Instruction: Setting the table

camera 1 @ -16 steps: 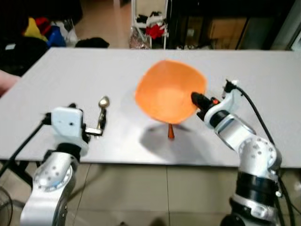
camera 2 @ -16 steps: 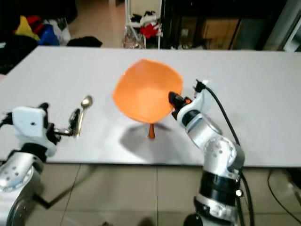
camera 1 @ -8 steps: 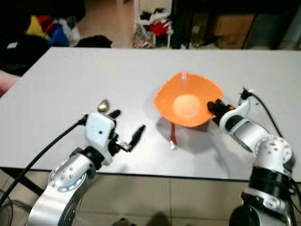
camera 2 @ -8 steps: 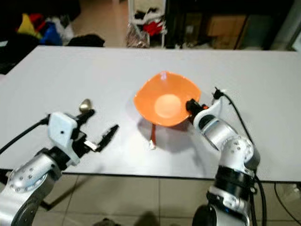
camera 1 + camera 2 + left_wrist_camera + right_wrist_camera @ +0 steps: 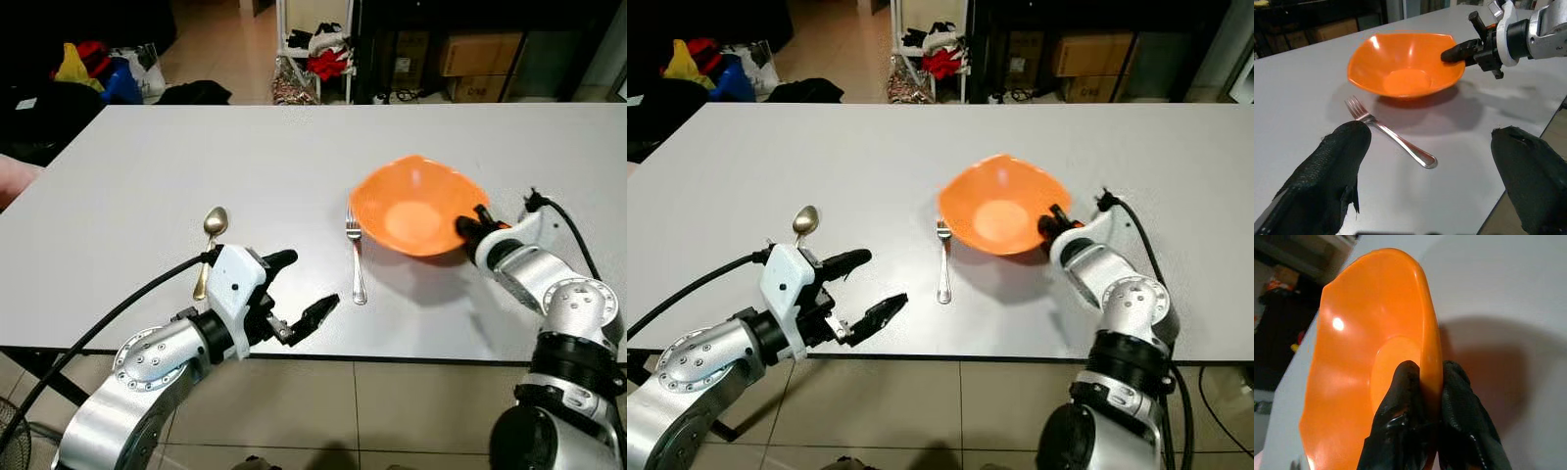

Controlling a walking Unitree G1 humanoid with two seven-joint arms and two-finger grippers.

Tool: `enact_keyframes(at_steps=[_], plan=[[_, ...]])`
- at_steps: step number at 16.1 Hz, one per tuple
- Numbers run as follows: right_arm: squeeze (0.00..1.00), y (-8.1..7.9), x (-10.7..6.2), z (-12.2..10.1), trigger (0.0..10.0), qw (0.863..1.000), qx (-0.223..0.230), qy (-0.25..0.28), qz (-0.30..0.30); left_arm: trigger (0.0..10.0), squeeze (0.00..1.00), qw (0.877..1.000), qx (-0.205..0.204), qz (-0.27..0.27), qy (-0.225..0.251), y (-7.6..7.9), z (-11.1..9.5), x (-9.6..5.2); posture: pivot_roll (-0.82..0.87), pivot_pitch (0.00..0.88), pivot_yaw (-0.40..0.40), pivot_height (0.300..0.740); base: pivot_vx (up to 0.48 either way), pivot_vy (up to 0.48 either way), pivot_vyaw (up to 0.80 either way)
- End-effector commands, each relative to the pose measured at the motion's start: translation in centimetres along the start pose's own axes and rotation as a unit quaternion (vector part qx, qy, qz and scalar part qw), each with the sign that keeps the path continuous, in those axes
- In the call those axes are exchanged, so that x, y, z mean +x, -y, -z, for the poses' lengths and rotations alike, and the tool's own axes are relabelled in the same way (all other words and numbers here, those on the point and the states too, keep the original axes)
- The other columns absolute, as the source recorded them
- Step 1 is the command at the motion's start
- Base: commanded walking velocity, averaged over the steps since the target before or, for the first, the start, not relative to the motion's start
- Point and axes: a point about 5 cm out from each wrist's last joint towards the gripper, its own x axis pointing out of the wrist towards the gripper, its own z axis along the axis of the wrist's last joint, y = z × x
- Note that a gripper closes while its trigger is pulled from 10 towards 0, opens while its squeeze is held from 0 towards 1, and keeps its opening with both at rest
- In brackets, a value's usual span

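Rightward — bowl [image 5: 416,204] rim (right gripper [image 5: 468,224]-pinched)

One orange plastic bowl [image 5: 416,205], one silver metal fork [image 5: 356,257] and one gold-coloured metal spoon [image 5: 210,241] sit on one grey rectangular table [image 5: 147,176].

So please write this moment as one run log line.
right gripper: shut on orange plastic bowl rim | left gripper: open, idle | silver metal fork: left of bowl

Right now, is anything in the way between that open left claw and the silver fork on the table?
Nothing visible. The left gripper, fingers apart, hovers near the table's front edge; only bare grey table lies between it and the silver metal fork.
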Motion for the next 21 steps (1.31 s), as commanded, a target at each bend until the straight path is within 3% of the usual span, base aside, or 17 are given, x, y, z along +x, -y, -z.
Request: enact_keyframes(at_steps=[1, 4, 5, 6, 7, 15, 18, 21], plan=[[0.00, -0.8, 0.1, -0.5, 10.0, 1.000, 0.010, 0.010, -0.012, 10.0, 0.00, 1.000, -0.003, 0.000, -0.010, -0.2, 0.4, -0.2, -0.10, 0.028, 0.054, 0.740, 0.000, 0.000, 0.00], [0.00, -0.3, 0.1, 0.2, 10.0, 0.999, 0.037, -0.009, -0.008, 10.0, 0.00, 1.000, -0.010, 0.001, -0.009, 0.0, 0.3, -0.4, -0.09, 0.029, 0.055, 0.740, 0.000, 0.000, 0.00], [0.49, -0.2, 0.1, 0.3, 10.0, 0.999, 0.043, -0.013, -0.007, 10.0, 0.00, 1.000, -0.012, 0.003, -0.010, 0.0, 0.4, -0.4, -0.09, 0.029, 0.055, 0.740, 0.000, 0.000, 0.00], [0.82, -0.2, 0.1, 0.5, 10.0, 0.999, 0.050, -0.016, -0.006, 10.0, 0.00, 1.000, -0.013, 0.005, -0.012, 0.0, 0.4, -0.4, -0.09, 0.030, 0.058, 0.740, 0.000, 0.000, 0.00], [1.00, -0.2, 0.1, 0.4, 10.0, 0.998, 0.052, -0.016, -0.007, 10.0, 0.00, 1.000, -0.013, 0.004, -0.015, 0.0, 0.5, -0.5, -0.09, 0.031, 0.060, 0.740, 0.000, 0.000, 0.00], [1.00, 0.4, -1.2, -0.1, 10.0, 0.997, 0.075, -0.005, -0.009, 10.0, 0.00, 1.000, -0.009, -0.012, -0.019, -0.4, 0.6, -0.7, -0.10, 0.029, 0.060, 0.740, 0.000, 0.000, 0.00], [1.00, 1.2, -3.8, -0.8, 10.0, 0.998, 0.059, 0.015, -0.014, 10.0, 0.00, 1.000, -0.012, -0.018, -0.017, -0.4, 0.7, -1.2, -0.11, 0.031, 0.068, 0.740, 0.000, 0.000, 0.00], [1.00, 0.8, -6.2, -1.2, 10.0, 0.997, 0.018, 0.000, -0.078, 10.0, 0.00, 0.999, -0.028, -0.023, -0.009, -0.1, 0.8, -1.6, -0.12, 0.033, 0.073, 0.740, 0.000, 0.000, 0.00]])
